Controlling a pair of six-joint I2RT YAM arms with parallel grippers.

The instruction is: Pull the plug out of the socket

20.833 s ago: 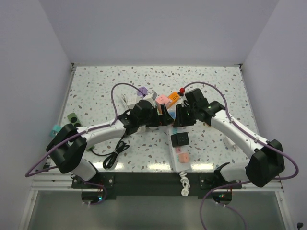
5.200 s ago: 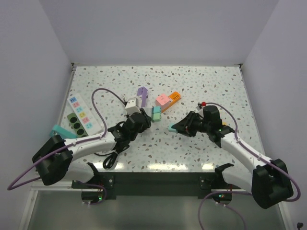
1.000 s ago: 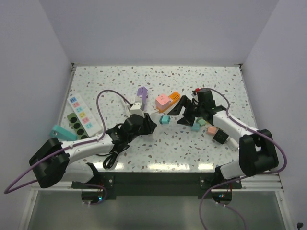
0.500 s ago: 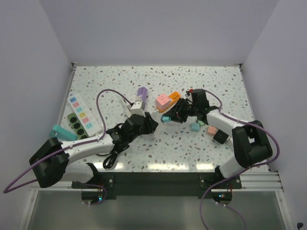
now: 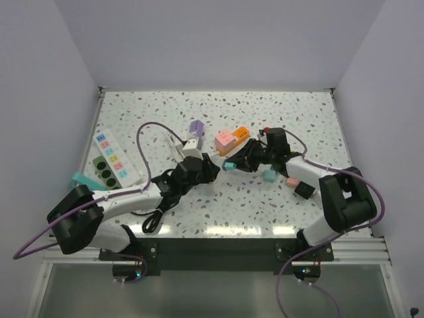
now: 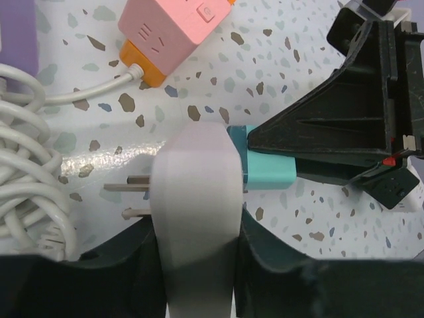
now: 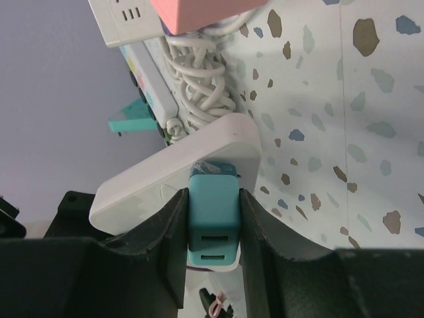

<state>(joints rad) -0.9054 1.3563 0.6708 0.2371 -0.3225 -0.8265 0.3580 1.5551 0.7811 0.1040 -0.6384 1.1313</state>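
The two fingers (image 7: 260, 255) of the right gripper (image 7: 212, 228) were clenched on one teal plug (image 7: 212, 202), one finger on each flat side. Two dark slots showed on the plug's free end. Its other end sat flush against the white socket adapter (image 7: 173, 173), and no gap was visible between them.

The two fingers (image 6: 126, 268) of the left gripper (image 6: 195, 232) were closed tight around this one socket adapter (image 6: 195, 175), which stood upright between them. In the left wrist view the plug (image 6: 268, 171) touched the adapter's right side, and two flat metal pins (image 6: 126, 196) came out of its left side.

From above, the left gripper (image 5: 203, 169) and the right gripper (image 5: 240, 161) met nose to nose near the middle of the table (image 5: 291, 119), with the plug (image 5: 228, 165) between them.

Just behind them lay one pink cube (image 5: 225, 139) on an orange base, and one coil of white cable (image 6: 26, 172) lay next to it. One purple adapter (image 5: 196, 127) lay further left. On the right arm's side there were three small blocks in a row, one teal (image 5: 269, 175), one pink (image 5: 291, 181) and one black (image 5: 305, 190).

By the left edge lay two power strips side by side, one white (image 5: 105, 147) and one dark green (image 5: 105, 169), and one long teal piece (image 5: 83, 180) lay just in front of them. One black cable (image 5: 156, 213) was bundled near the left arm.
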